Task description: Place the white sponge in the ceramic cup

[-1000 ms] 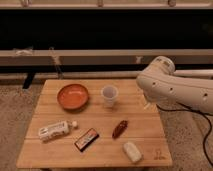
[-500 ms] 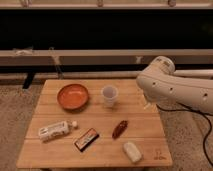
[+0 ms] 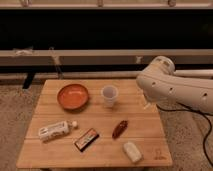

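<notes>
The white sponge (image 3: 132, 151) lies flat near the front right corner of the wooden table (image 3: 100, 150). The ceramic cup (image 3: 109, 95) stands upright at the back middle, just right of the orange bowl. My white arm (image 3: 175, 89) reaches in from the right, above the table's right edge. Only a small pale part of my gripper (image 3: 147, 104) shows under the arm, right of the cup and well behind the sponge. It holds nothing that I can see.
An orange bowl (image 3: 73, 96) sits at the back left. A white labelled tube (image 3: 56, 130) lies at the front left, a dark snack bar (image 3: 87, 139) at the front middle, and a brown oval thing (image 3: 119, 128) between cup and sponge. A dark wall with a rail runs behind.
</notes>
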`<control>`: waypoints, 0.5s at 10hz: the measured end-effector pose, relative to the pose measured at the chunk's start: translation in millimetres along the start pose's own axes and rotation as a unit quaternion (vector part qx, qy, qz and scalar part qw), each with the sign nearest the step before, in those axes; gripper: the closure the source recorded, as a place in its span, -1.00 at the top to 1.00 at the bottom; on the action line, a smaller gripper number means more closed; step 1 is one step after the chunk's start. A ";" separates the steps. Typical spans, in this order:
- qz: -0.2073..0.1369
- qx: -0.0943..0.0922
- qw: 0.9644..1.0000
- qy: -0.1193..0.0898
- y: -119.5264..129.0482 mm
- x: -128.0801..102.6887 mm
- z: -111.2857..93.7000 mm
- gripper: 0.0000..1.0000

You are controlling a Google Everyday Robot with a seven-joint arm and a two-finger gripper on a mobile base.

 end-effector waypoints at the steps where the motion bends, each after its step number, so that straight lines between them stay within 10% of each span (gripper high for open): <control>1: -0.025 -0.015 0.999 0.015 0.6 1.6 6.8 0.60; 5: -0.117 -0.064 0.990 0.042 34.2 43.5 11.7 0.60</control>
